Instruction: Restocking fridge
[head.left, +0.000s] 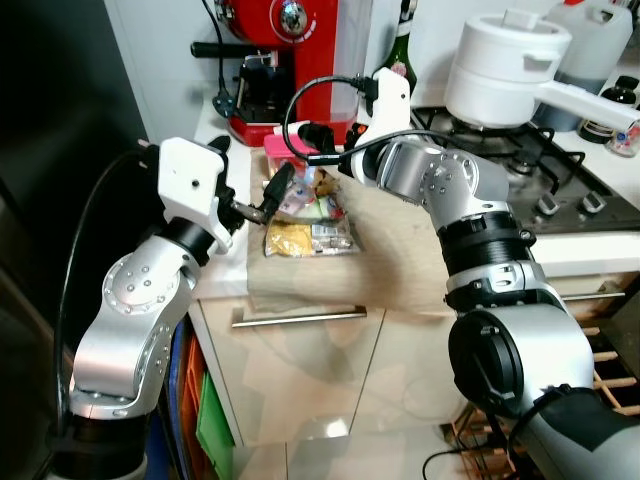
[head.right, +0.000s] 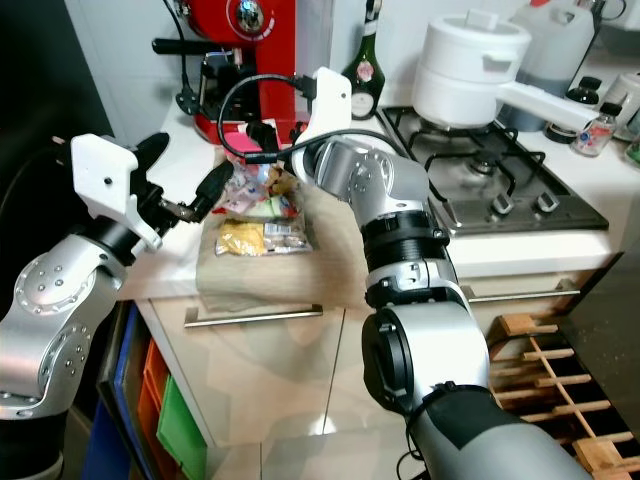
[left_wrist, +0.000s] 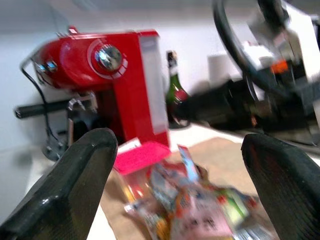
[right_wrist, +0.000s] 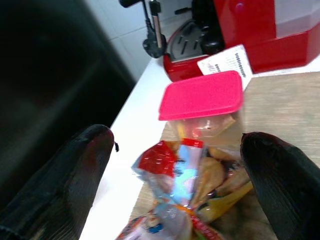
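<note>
A heap of clear food bags (head.left: 310, 225) lies on a beige cloth (head.left: 390, 250) on the counter, with a pink-lidded tub (head.left: 283, 147) just behind it. My left gripper (head.left: 250, 170) hovers open at the heap's left side, one fingertip close to the bags. From the right and in front, my right gripper (head.left: 318, 148) hangs open just above the tub and bags. The right wrist view has the tub (right_wrist: 202, 95) and bags (right_wrist: 185, 175) between its spread fingers (right_wrist: 75, 175). Neither gripper holds anything.
A red coffee machine (head.left: 290, 60) and a green bottle (head.left: 402, 50) stand behind the cloth. A white pot (head.left: 505, 65) sits on the gas hob (head.left: 560, 180) at right. A dark fridge side (head.left: 50, 150) rises at left. Drawers with a bar handle (head.left: 300, 318) lie below.
</note>
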